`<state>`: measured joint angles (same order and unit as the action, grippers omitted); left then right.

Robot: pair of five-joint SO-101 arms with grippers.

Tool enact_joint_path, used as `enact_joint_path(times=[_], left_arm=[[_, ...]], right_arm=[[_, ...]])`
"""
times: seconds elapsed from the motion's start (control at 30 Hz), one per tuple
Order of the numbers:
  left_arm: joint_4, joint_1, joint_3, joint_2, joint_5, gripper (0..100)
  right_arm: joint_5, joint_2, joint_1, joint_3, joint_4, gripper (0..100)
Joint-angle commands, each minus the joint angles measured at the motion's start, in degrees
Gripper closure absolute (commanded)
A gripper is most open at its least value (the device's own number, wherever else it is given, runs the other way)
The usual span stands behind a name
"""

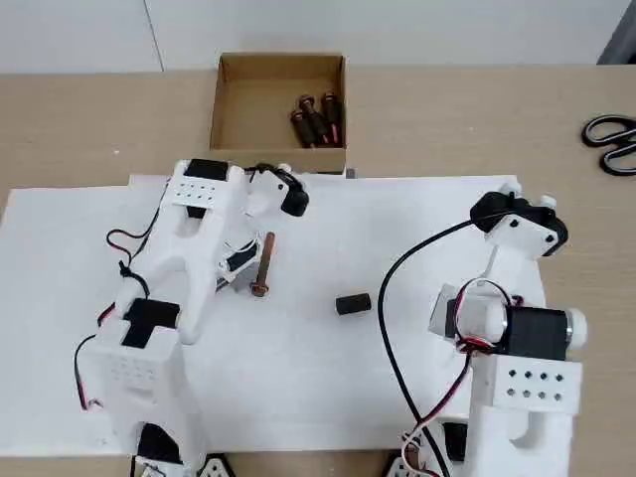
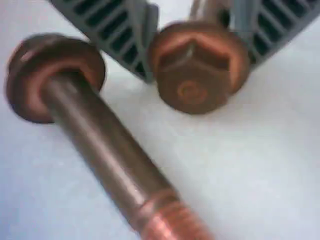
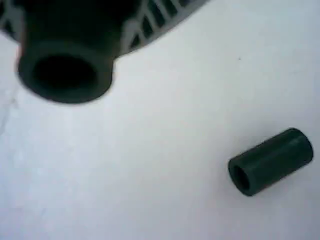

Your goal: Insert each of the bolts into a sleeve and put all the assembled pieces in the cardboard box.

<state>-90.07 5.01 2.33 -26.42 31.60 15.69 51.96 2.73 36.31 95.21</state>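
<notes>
White paper [image 1: 298,388] covers the counter [image 1: 79,119]; the cardboard box [image 1: 243,109] beyond the paper holds assembled pieces [image 1: 316,117]. Left tool [image 2: 195,30] clamps a bolt [image 2: 197,70] – a second bolt [image 2: 100,145] lies just beside it. Right tool [image 3: 75,20] seems clenched on a sleeve [image 3: 65,72]; a loose sleeve [image 3: 270,160] lies on the paper nearby

Coppery metal bolt [image 2: 197,70], slightly glossy; matt black plastic sleeve [image 3: 65,70].

Cardboard box [image 1: 248,109]: left half bare, assembled pieces [image 1: 318,119] crowd its right corner. On the white sheet [image 1: 298,397] between the arms we find one bolt [image 1: 262,260] and one sleeve [image 1: 353,303]. A black cable [image 1: 382,298] arcs just beside the sleeve.
</notes>
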Motion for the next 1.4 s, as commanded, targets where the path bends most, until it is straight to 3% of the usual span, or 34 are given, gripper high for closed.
enact_joint_path(times=[0.0,0.13,0.33,0.7,0.77,0.93,1.07,1.23,1.37], left_arm=[[2.29,-1.23,0.92,-2.20,0.00,91],[2.29,-0.79,0.92,-5.01,0.00,100],[1.05,-0.88,1.98,-4.22,-0.09,100],[-6.77,-0.70,8.66,16.18,-2.37,100],[-8.26,-0.79,8.66,18.90,-2.81,100],[-10.29,-1.14,8.57,24.97,-11.96,100],[-10.20,-1.14,8.48,33.67,-10.99,100],[-9.41,-0.88,5.76,44.57,-16.79,100],[-8.53,-0.79,-1.98,51.96,-26.37,100]], right_arm=[[-0.18,0.57,0.75,-0.44,-1.01,99.6],[-0.18,0.57,0.75,-0.44,-1.01,99.6],[-0.18,1.01,0.57,-0.62,-1.01,99.6],[-0.70,1.10,0.40,-8.26,-1.01,99.5],[-3.52,1.10,0.31,-9.23,-0.66,99.5],[-13.36,2.86,-2.24,-9.41,0.13,99.5],[-19.08,10.24,-5.67,-9.14,-0.13,99.5],[-20.04,19.65,-10.51,-6.86,-0.22,99.5],[-20.04,26.24,-11.47,-0.70,-2.59,99.5]])
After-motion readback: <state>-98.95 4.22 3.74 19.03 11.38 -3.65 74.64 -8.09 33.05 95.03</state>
